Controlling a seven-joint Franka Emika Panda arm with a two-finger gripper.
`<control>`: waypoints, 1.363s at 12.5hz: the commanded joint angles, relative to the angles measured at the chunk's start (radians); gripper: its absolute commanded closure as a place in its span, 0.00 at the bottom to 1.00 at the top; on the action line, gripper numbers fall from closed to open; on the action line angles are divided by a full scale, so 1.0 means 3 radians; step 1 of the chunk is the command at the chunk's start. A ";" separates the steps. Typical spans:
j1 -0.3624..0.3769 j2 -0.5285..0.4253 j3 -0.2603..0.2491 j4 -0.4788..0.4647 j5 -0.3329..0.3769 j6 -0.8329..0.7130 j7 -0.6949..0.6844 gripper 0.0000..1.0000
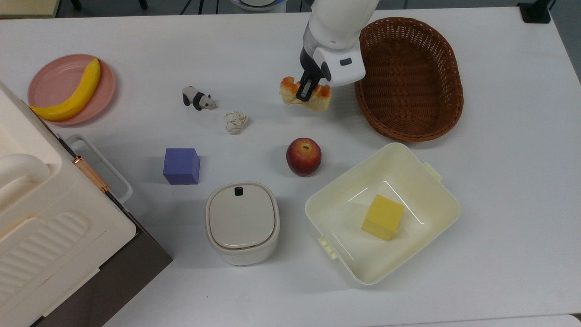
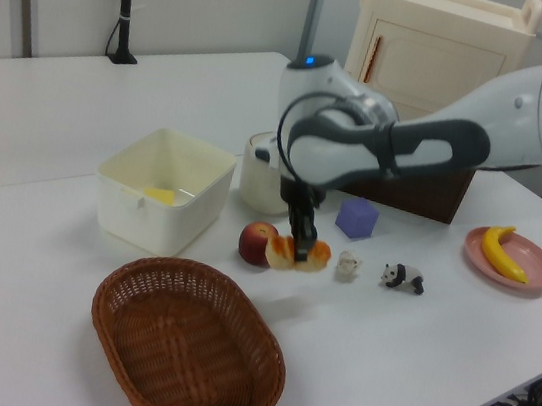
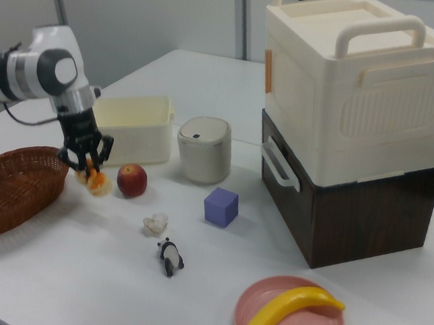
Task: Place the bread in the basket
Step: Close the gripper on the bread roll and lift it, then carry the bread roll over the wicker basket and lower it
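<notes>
The bread [image 1: 320, 99], a small loaf with an orange-brown top and pale sides, hangs above the white table with my gripper [image 1: 305, 92] shut on its middle. In the left view the bread [image 2: 314, 256] floats in front of the apple, its shadow on the table below. The right view has the bread [image 3: 98, 186] under my gripper [image 3: 86, 167]. The dark-brown wicker basket [image 1: 408, 72] stands empty just to the top view's right of the bread. It lies near the left view's front edge [image 2: 184, 352] and at the right view's left [image 3: 7, 188].
A red apple [image 1: 303, 156] lies close below the bread in the top view. Nearby are a cream tub [image 1: 317, 200] holding a yellow block [image 1: 382, 217], a lidded white pot [image 1: 242, 222], a purple cube [image 1: 181, 165], a panda figure [image 1: 197, 98], a white flower shape [image 1: 235, 121] and a pink plate [image 1: 54, 79] with a banana [image 1: 72, 97].
</notes>
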 commanded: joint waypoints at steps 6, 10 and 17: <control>0.0518 -0.0147 -0.0009 0.0558 0.0596 -0.0604 0.0795 0.80; 0.0877 -0.0106 -0.0004 0.0559 0.0632 -0.0590 0.0907 0.79; 0.0985 -0.0045 -0.0004 0.0564 0.0597 -0.0574 0.0928 0.00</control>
